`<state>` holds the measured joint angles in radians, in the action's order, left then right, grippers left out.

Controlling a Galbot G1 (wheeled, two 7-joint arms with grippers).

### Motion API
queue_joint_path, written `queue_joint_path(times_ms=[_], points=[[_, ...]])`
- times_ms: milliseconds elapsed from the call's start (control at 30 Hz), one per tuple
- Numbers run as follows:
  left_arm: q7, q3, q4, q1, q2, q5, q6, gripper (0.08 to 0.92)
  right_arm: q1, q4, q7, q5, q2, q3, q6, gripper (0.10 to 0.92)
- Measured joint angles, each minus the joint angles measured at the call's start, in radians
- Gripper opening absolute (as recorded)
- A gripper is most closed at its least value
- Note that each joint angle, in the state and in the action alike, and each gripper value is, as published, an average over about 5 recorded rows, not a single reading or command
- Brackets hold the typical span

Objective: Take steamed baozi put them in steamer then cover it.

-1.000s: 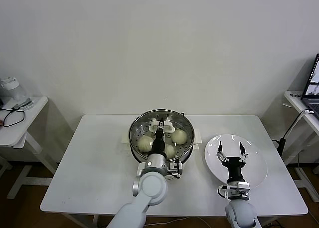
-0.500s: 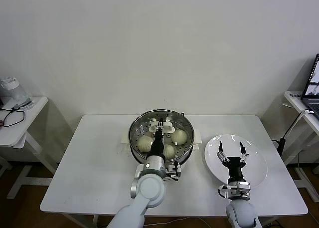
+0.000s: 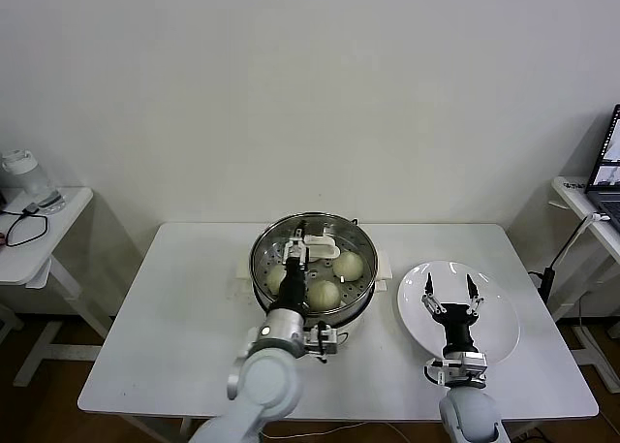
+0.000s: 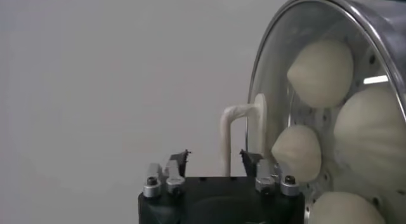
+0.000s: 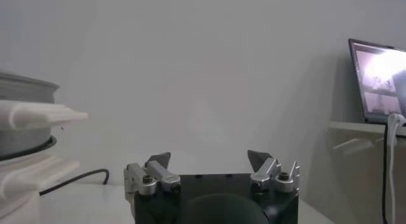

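My white table [image 3: 184, 317] carries the steamer [image 3: 360, 293] just ahead of my left gripper [image 3: 294, 252], and a white plate [image 3: 499, 332] under my right gripper [image 3: 448, 287].

We find no readable text, label, brand, number or sign in any view. The laptop screen [image 5: 379, 79], at about three o'clock in the head view, shows only blurred shapes we cannot read.

The steamer [image 3: 315, 265], a shiny steel pot on a cream-white base, was set at the table's far middle. It was closed by the glass cover [image 4: 279, 85] with its cream-white bar handle [image 4: 241, 133]. Cream-white domed baozi [image 4: 320, 73] were seen through the glass on the perforated tray.
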<state>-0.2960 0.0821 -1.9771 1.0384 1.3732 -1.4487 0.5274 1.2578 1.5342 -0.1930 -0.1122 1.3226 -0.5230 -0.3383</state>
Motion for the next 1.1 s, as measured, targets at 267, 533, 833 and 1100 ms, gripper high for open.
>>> queue_joint_path(times_ms=[267, 533, 833, 1100], points=[[0.060, -0.089, -0.175, 0.063, -0.107, 0.283, -0.012, 0.822, 0.017, 0.031, 0.002, -0.053, -0.021, 0.012, 0.046, 0.823], [0.240, -0.298, -0.190, 0.147, -0.143, 0.767, -0.169, 0.823, 0.039, 0.073, 0.021, -0.151, -0.039, 0.019, 0.097, 0.823], [0.307, -0.483, -0.041, 0.232, -0.136, 1.222, -0.414, 0.822, 0.062, 0.106, 0.037, -0.211, -0.053, 0.021, 0.143, 0.823], [0.307, -0.551, 0.065, 0.287, -0.126, 1.389, -0.561, 0.823, 0.081, 0.129, 0.050, -0.234, -0.055, 0.014, 0.163, 0.823]])
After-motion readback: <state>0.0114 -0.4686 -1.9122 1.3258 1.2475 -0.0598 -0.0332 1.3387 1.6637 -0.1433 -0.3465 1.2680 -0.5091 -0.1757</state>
